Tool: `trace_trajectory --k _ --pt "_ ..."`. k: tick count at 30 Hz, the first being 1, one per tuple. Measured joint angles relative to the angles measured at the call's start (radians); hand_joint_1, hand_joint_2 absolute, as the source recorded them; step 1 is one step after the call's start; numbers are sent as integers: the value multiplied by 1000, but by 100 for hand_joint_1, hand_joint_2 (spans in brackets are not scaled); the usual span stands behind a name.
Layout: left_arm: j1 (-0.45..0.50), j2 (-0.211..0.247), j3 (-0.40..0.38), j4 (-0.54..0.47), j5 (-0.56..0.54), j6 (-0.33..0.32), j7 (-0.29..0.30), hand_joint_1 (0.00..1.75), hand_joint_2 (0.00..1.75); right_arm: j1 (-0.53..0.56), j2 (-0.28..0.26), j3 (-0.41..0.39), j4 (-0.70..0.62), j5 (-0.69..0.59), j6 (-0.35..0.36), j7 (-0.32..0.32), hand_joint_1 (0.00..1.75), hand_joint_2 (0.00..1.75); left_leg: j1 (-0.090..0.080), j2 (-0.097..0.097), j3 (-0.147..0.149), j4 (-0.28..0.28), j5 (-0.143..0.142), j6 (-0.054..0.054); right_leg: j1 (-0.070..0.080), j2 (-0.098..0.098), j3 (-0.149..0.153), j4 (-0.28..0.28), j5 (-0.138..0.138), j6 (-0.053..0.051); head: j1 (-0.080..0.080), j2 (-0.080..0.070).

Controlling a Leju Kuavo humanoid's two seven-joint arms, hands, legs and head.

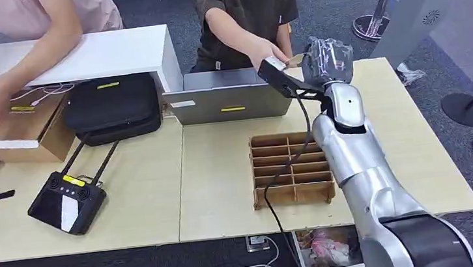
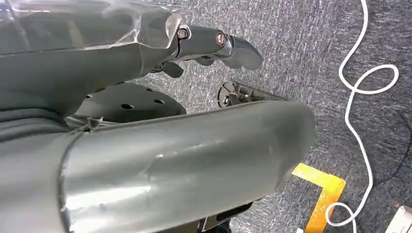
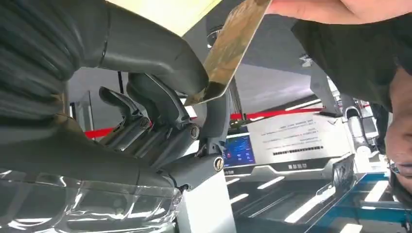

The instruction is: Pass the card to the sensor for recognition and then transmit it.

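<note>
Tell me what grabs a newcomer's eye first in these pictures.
First, the handover at the table's far edge: the robot's right hand is raised toward a person's hand, and the right wrist view shows the card pinched in the robot's hand while the person's fingers hold its other end. Next, the brown cardboard divider tray by the silver arm, and the black remote controller near the table's left front.

Head view high over table (image 1: 129, 202); wrist views close-up.
</note>
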Motion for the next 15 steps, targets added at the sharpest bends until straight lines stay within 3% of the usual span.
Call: trace_trajectory --k 15 --pt "0 0 -7 0 16 6 0 0 0 13 -9 -39 -71 -62 22 3 175 175 0 0 0 0 0 0 0 0 0 0 0 0 0 0"
